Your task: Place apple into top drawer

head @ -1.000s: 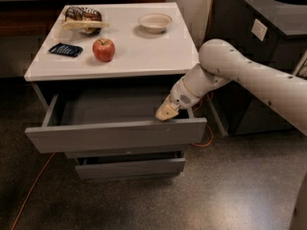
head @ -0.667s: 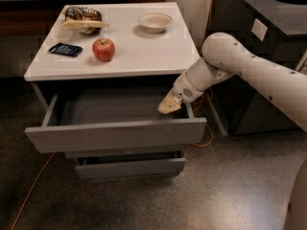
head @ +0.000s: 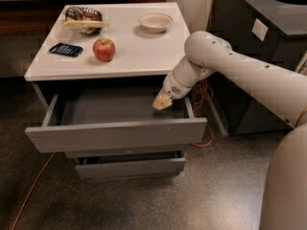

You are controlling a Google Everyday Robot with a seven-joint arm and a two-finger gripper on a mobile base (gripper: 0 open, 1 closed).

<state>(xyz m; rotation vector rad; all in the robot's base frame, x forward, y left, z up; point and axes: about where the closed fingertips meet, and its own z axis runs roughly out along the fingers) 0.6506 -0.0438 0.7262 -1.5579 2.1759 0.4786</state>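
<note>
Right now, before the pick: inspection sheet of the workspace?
Surface: white cabinet top, carries every loose item.
Job's things: apple on the top, left of centre, not gripped; top drawer pulled open, nothing seen inside.
Clutter: white bowl, snack bag, dark packet.
Grippers: hand over the open drawer's right side, apart from the apple.
Cables: orange cable right of the cabinet.
Surroundings: dark counter at right.
</note>
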